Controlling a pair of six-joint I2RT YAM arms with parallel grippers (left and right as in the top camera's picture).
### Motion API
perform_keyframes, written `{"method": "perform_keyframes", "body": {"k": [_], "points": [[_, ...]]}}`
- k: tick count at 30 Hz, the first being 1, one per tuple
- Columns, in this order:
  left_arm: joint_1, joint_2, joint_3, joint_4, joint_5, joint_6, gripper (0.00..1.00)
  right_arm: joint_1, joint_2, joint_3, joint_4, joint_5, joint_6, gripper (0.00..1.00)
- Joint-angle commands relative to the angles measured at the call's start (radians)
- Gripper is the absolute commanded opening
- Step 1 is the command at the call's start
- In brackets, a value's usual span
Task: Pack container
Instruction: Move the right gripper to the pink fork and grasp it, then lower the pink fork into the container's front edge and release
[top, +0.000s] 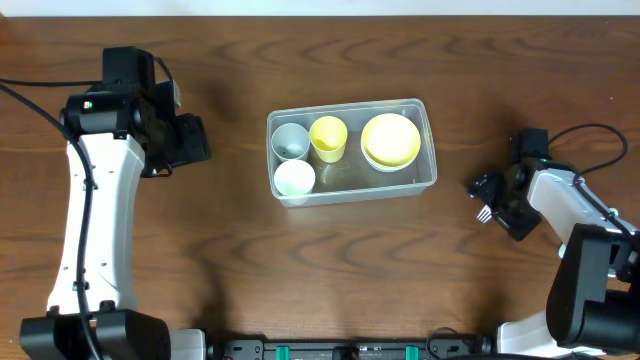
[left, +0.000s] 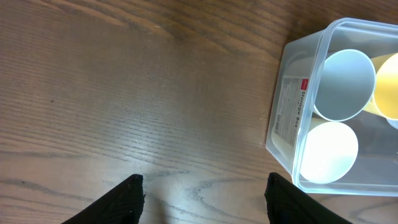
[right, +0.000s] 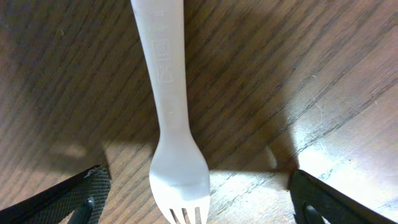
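The clear rectangular container (top: 352, 193) stands mid-table. In it are a grey cup (top: 291, 141), a yellow cup (top: 328, 137), a white cup (top: 294, 178) and stacked yellow bowls (top: 390, 140). My left gripper (top: 196, 140) is open and empty, to the left of the container; in the left wrist view its fingers (left: 205, 190) hover over bare wood, with the container's corner (left: 287, 115) at right. My right gripper (top: 490, 198) is open, right of the container. A white plastic fork (right: 166, 93) lies on the table between its fingers (right: 199, 177), untouched, tines toward the camera.
The table is dark wood (top: 350, 270). Cables run from the left arm at the far left edge (top: 20, 95) and from the right arm (top: 590, 135). The fork's tines (top: 485, 213) show just below the right gripper in the overhead view.
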Motion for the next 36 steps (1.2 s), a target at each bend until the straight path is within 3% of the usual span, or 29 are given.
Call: {"method": "perform_keyframes", "body": {"k": [1,9,16,26,30,31,36], "points": [[0.003,0.007,-0.002,-0.005,-0.002,0.008,0.63,-0.006,0.035,-0.039,0.014,-0.040,-0.003,0.81],[0.003,0.007,-0.002,-0.006,-0.002,0.008,0.64,-0.006,0.035,-0.039,0.014,-0.040,-0.003,0.47],[0.003,0.007,-0.002,-0.006,-0.002,0.008,0.63,-0.006,0.035,-0.039,0.014,-0.040,-0.003,0.31],[0.003,0.007,-0.002,-0.006,-0.002,0.008,0.63,-0.005,0.035,-0.039,0.014,-0.040,-0.003,0.24],[0.003,0.007,-0.002,-0.006,-0.002,0.008,0.63,-0.005,0.035,-0.039,0.016,-0.040,-0.003,0.12],[0.003,0.007,-0.002,-0.006,-0.002,0.008,0.63,-0.005,0.035,-0.039,0.018,-0.040,-0.003,0.02],[0.003,0.007,-0.002,-0.006,-0.002,0.008,0.64,0.001,0.029,0.011,0.002,-0.040,-0.039,0.01]]}}
